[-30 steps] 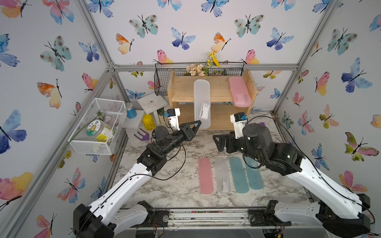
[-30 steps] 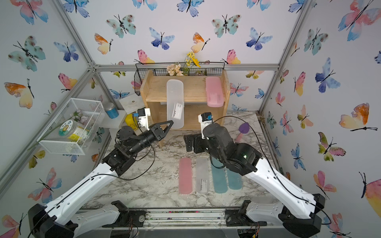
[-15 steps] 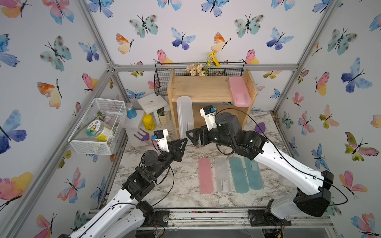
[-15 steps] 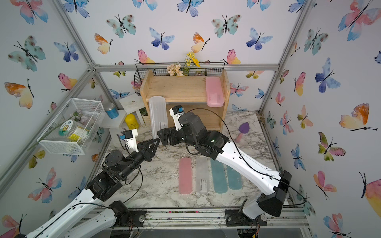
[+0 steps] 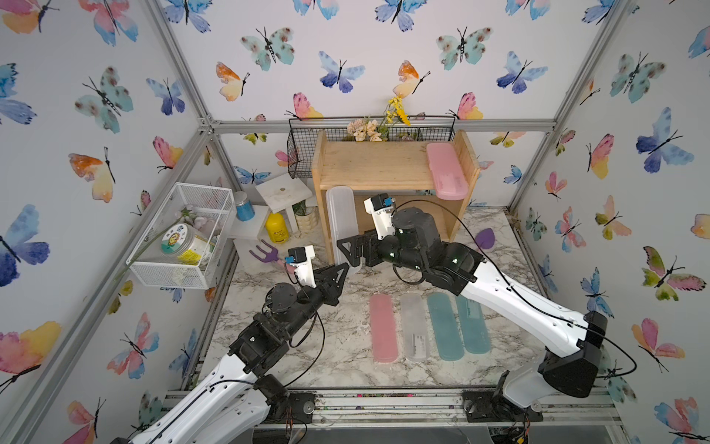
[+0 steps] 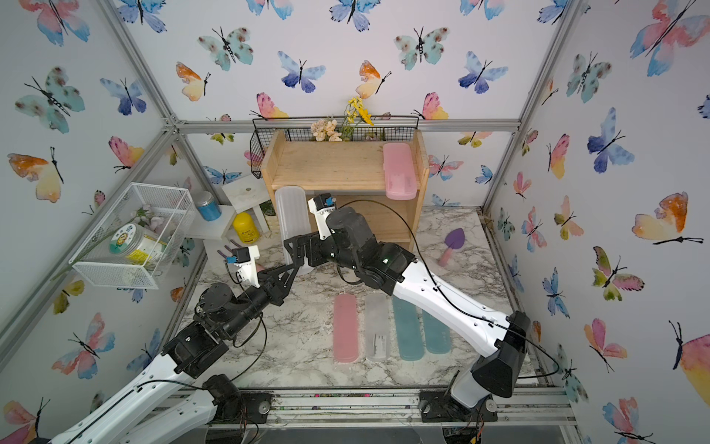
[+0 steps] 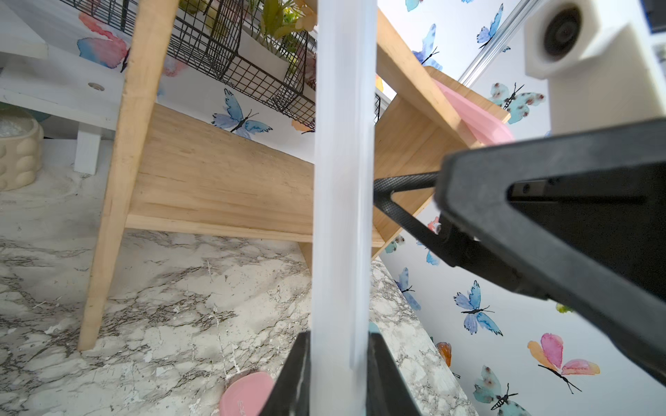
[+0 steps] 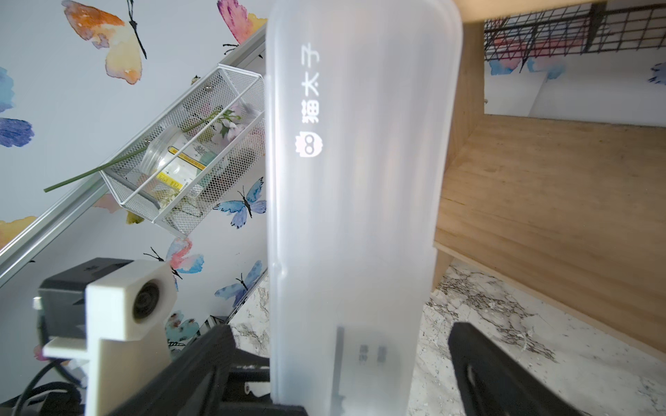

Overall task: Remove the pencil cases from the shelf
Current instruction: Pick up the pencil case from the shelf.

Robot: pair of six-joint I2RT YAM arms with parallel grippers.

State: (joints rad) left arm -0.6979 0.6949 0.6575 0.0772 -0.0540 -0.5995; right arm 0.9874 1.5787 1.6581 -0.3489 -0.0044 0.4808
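Observation:
A frosted white pencil case (image 5: 340,223) stands upright just off the shelf's (image 5: 376,165) front left corner, above the marble table. My left gripper (image 5: 344,269) is shut on its lower end, and in the left wrist view both fingers press the frosted case (image 7: 340,216). My right gripper (image 5: 347,250) is open, and the frosted case (image 8: 360,180) rises between its spread fingers with a gap on one side. A pink pencil case (image 5: 445,171) lies on the top tier at the right. Several more cases lie in a row on the table: pink (image 5: 382,328), frosted (image 5: 415,326) and two teal (image 5: 445,326).
A black wire basket (image 5: 307,150) with flowers hangs behind the shelf. A white mesh basket (image 5: 180,234) hangs on the left wall. A white stool (image 5: 284,192), yellow bottle (image 5: 277,228) and purple toy fork (image 5: 265,251) sit left of the shelf. A purple trowel (image 5: 485,238) lies to its right.
My left arm drew back from the shelf, carrying the frosted case left and down. My right arm swung left until its open fingers reached that case.

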